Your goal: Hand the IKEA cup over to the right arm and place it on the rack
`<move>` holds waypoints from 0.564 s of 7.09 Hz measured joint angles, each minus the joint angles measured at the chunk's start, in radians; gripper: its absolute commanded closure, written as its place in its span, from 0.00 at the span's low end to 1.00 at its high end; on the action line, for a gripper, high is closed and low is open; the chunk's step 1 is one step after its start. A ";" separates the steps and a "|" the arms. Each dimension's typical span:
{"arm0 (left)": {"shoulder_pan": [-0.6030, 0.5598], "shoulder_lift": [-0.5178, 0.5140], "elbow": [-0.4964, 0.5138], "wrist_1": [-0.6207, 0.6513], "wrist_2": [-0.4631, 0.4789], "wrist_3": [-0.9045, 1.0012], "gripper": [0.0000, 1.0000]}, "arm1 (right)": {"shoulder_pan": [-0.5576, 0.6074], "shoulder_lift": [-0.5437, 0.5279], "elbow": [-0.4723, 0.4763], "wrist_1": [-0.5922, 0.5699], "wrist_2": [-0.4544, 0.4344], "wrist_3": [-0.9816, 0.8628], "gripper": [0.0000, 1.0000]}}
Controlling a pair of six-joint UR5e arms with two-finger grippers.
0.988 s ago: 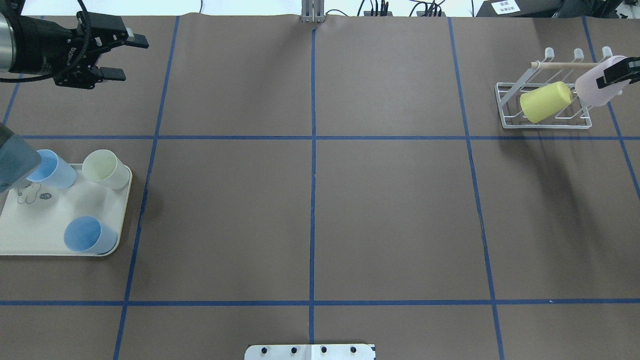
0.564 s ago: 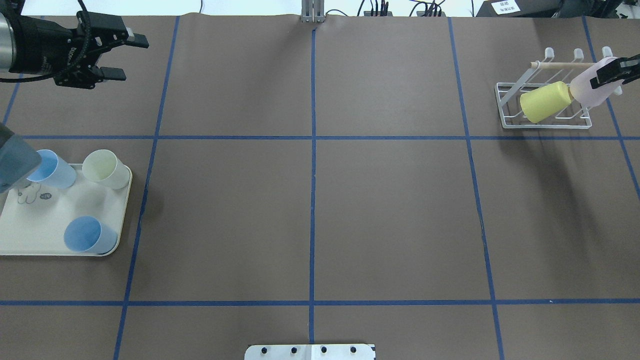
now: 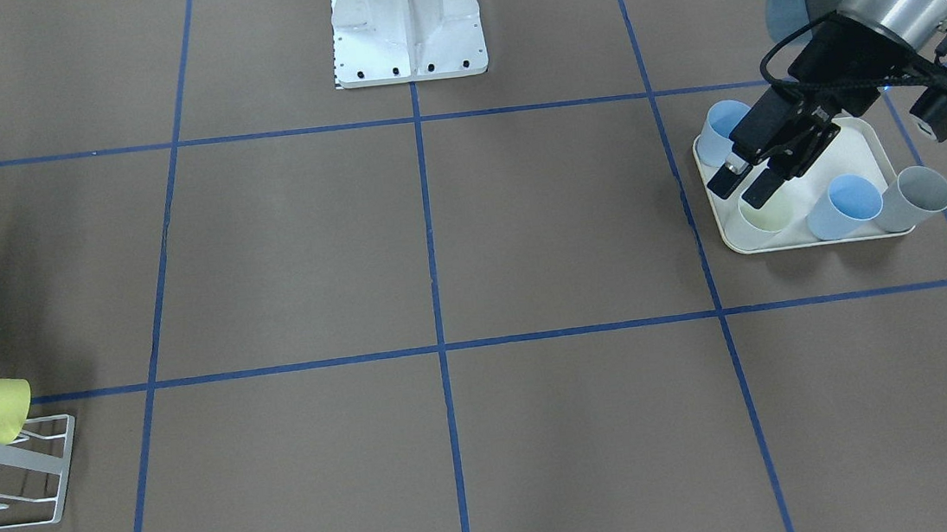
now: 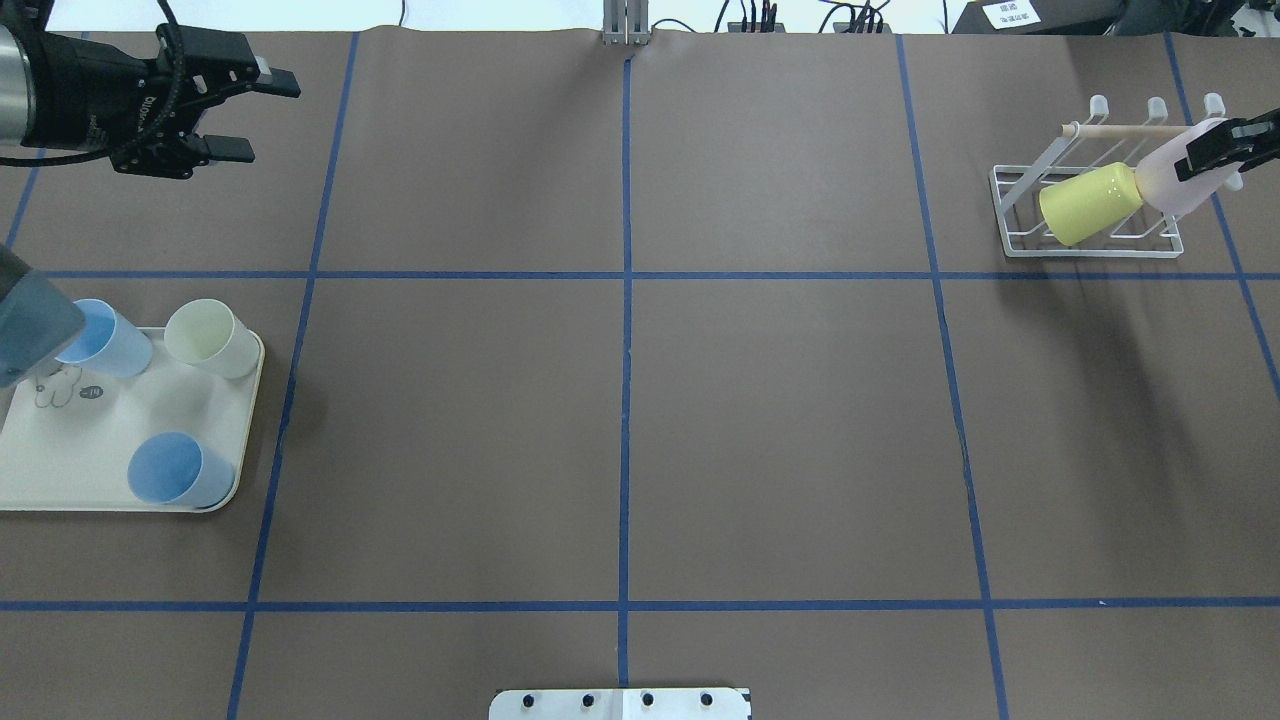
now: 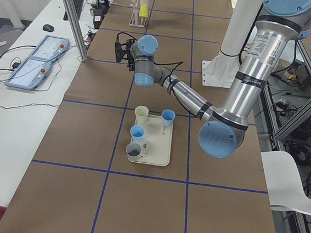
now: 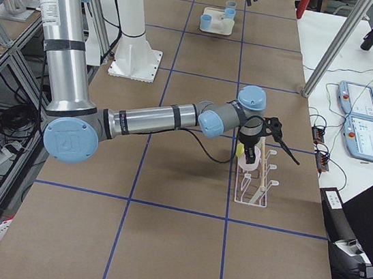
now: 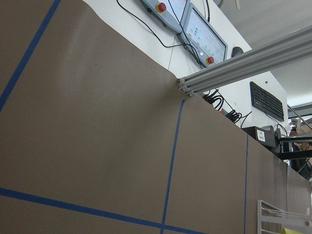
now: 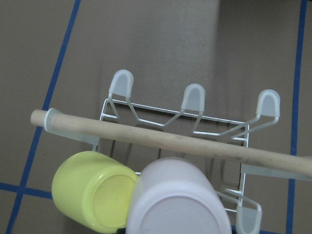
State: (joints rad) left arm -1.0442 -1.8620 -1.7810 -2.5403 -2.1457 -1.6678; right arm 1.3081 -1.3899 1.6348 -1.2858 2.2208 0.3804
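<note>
contact is made: your right hand [image 4: 1195, 165] is clamped on the pale lilac plastic cup [image 4: 1168, 188], which hangs tilted at the right end of the small white wire rack [image 4: 1010, 215], near its light wooden dowel [image 4: 1120, 129] and just beside the yellow plastic cup [image 4: 1088, 203] on the rack. whether the lilac cup rests on a prong, you cannot tell. your left hand [image 4: 272, 118] hovers empty, fingers apart, over the far left part of the brown table [image 4: 620, 440], well apart from the cream tray [image 4: 60, 470] of cups.
</note>
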 measured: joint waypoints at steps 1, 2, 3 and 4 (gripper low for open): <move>0.001 0.000 0.000 0.000 0.001 -0.001 0.00 | -0.003 0.001 -0.004 0.000 -0.001 0.000 1.00; 0.001 0.000 0.000 0.000 0.001 -0.002 0.00 | -0.005 0.001 -0.007 0.000 -0.004 0.001 1.00; 0.001 0.000 0.000 0.000 0.001 -0.002 0.00 | -0.007 0.001 -0.008 0.000 -0.008 0.000 1.00; 0.001 -0.001 0.000 0.000 0.001 -0.003 0.00 | -0.008 0.002 -0.008 0.000 -0.011 0.000 1.00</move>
State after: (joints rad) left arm -1.0431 -1.8627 -1.7810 -2.5403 -2.1445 -1.6708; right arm 1.3000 -1.3879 1.6264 -1.2855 2.2095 0.3806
